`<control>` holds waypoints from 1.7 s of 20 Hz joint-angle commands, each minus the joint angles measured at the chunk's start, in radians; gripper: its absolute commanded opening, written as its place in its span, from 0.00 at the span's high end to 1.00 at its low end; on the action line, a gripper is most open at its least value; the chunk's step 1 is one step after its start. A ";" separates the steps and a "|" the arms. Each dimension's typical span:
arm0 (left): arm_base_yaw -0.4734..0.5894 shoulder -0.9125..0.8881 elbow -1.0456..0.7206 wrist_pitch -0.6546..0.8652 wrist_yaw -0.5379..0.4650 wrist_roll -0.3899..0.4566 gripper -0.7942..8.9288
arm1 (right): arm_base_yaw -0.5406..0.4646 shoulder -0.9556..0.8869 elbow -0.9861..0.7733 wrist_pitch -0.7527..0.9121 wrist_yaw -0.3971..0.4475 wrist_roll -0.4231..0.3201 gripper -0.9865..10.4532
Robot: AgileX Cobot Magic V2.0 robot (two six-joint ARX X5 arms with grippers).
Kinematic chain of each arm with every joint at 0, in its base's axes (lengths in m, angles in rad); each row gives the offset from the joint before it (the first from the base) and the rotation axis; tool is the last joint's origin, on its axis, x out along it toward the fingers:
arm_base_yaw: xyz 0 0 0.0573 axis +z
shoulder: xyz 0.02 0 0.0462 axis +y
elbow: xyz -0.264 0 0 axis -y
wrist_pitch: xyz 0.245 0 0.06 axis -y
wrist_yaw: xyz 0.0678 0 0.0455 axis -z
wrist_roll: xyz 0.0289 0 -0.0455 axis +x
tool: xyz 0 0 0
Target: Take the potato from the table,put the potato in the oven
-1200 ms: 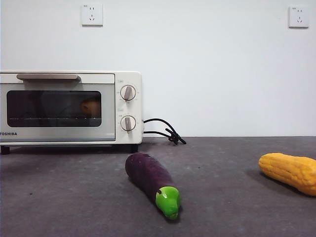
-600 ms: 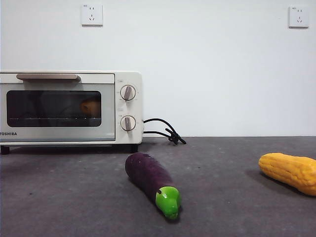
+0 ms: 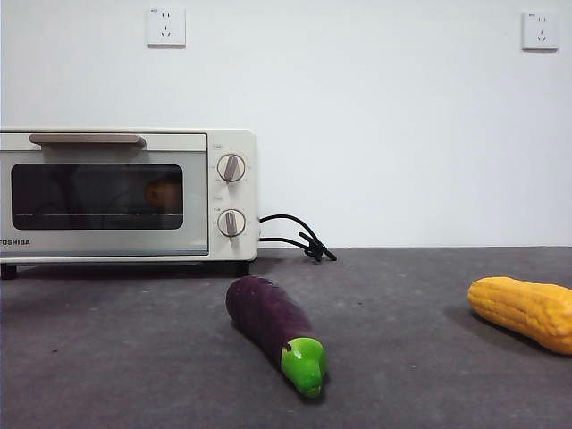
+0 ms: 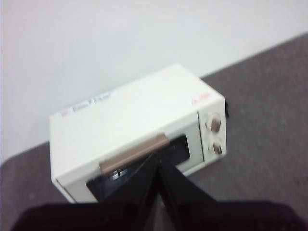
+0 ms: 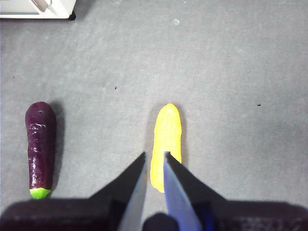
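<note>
While nothing is held by either arm, the left gripper (image 4: 158, 161) is seen with its two black jaws brought together to a point, no gap showing between the tips. It is raised above and in front of the oven (image 4: 139, 130), whose beige bar handle (image 4: 134, 153) lies just beyond the jaw tips in the left wrist view. The oven door is closed, and two round knobs (image 4: 214, 135) are set one above the other at its end.

The right gripper (image 5: 154, 161) is held with its jaws narrowly parted, only a slim gap being left between them. It is suspended over the table (image 5: 231, 72), directly above the near end of the corn cob (image 5: 166, 144), which is not touched.

Through the dark glass of the door, the potato (image 3: 164, 192) is made out dimly as an orange-brown shape inside the oven, toward the knob side of the chamber, resting at about the level of the wire rack.

On the table in front of the oven, the eggplant (image 3: 273, 329) is laid with its green tip pointing toward the front camera. The corn cob is placed well apart from it, toward the other side. A black cord (image 3: 295, 237) is coiled beside the oven against the wall, where two sockets (image 3: 166, 27) are mounted.
</note>
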 commanded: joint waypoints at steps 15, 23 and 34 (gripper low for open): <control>0.084 -0.553 -0.987 0.673 -0.061 -0.221 0.92 | 0.001 0.000 -0.006 0.006 0.001 -0.003 0.86; 0.103 -0.746 -1.273 0.707 -0.061 -0.288 0.92 | 0.001 0.000 -0.006 0.005 0.001 -0.003 0.86; 0.116 -0.832 -1.277 0.523 -0.149 -0.215 0.92 | 0.001 0.000 -0.006 0.006 0.001 -0.003 0.86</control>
